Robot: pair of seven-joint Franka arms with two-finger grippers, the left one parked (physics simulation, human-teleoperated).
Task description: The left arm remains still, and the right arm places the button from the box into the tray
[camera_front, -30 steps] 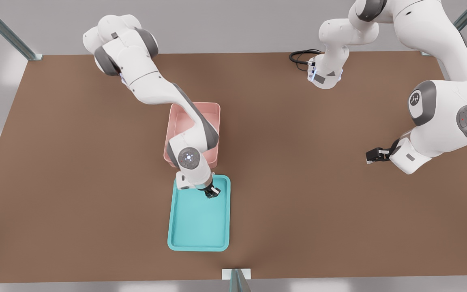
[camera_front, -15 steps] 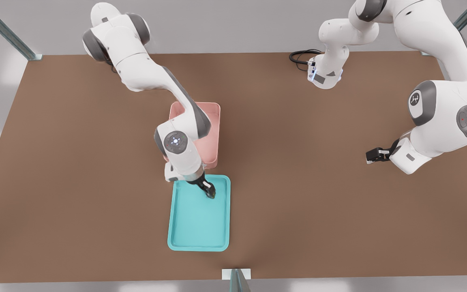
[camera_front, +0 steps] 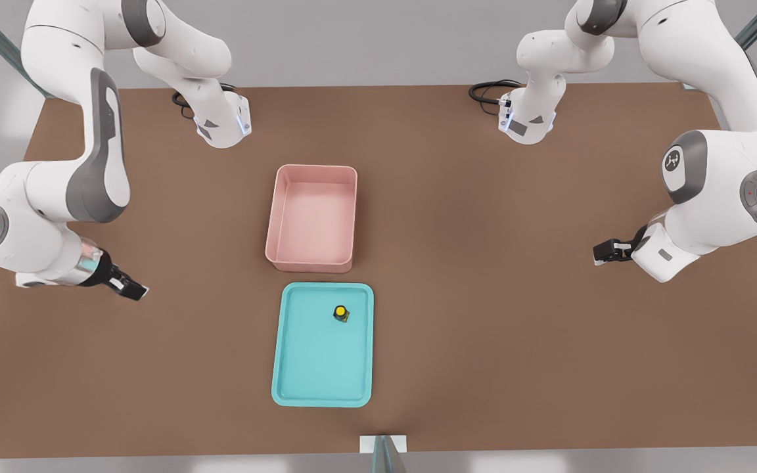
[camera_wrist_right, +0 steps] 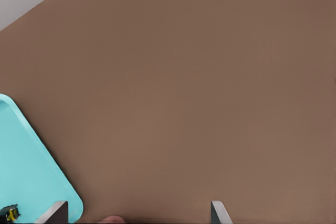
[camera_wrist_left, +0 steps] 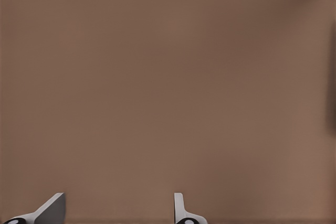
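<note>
Parted and holding nothing, the jaws of the gripper (camera_front: 130, 289) hung over bare table (camera_front: 516, 328) near its edge on the front view's left, well apart from both containers. The button (camera_front: 341, 313) sat yellow cap up in the tray (camera_front: 321, 394), near the corner closest to the box (camera_front: 313, 263). That box stood just beyond the tray's short end, not touching it.

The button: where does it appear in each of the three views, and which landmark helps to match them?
Front view: the button lies in the tray, toward the box.
Right wrist view: the button shows at the picture's edge, in the tray.
Left wrist view: not in it.
Shared landmark: the tray.
The open hand hangs far from it.
</note>
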